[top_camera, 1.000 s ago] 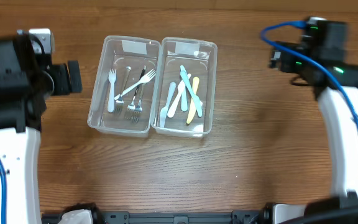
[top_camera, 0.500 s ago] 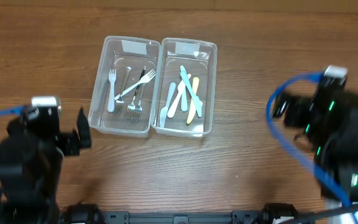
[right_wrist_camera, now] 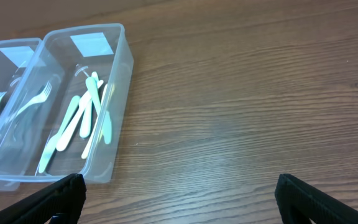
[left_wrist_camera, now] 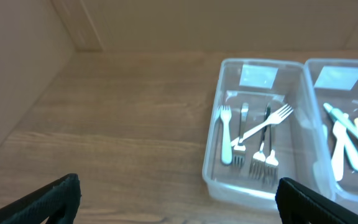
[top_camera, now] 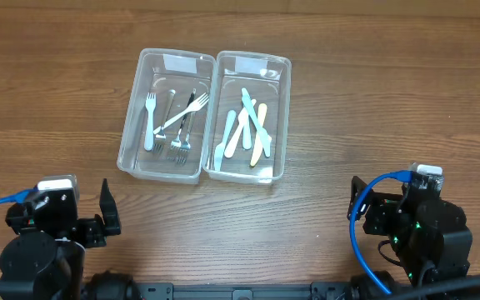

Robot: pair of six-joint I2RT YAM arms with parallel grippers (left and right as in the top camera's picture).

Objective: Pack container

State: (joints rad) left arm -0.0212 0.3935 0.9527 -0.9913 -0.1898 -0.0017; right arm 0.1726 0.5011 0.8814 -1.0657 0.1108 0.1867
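Two clear containers stand touching, side by side, towards 12 o'clock on the tabletop (top_camera: 373, 108). The left container (top_camera: 128, 125) holds the forks (top_camera: 177, 121) and the right container (top_camera: 283, 117) the pastel knives (top_camera: 247, 129), apparently sorted by kind with most lying roughly lengthwise. The left gripper (left_wrist_camera: 179, 196) sits at 7 o'clock and the right gripper (right_wrist_camera: 179, 193) at 5 o'clock, both spread wide, empty, well apart from the containers, probably parked because packing looks complete

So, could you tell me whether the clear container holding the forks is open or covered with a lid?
Open: no lid shows on the fork container, and the forks lie uncovered inside it.
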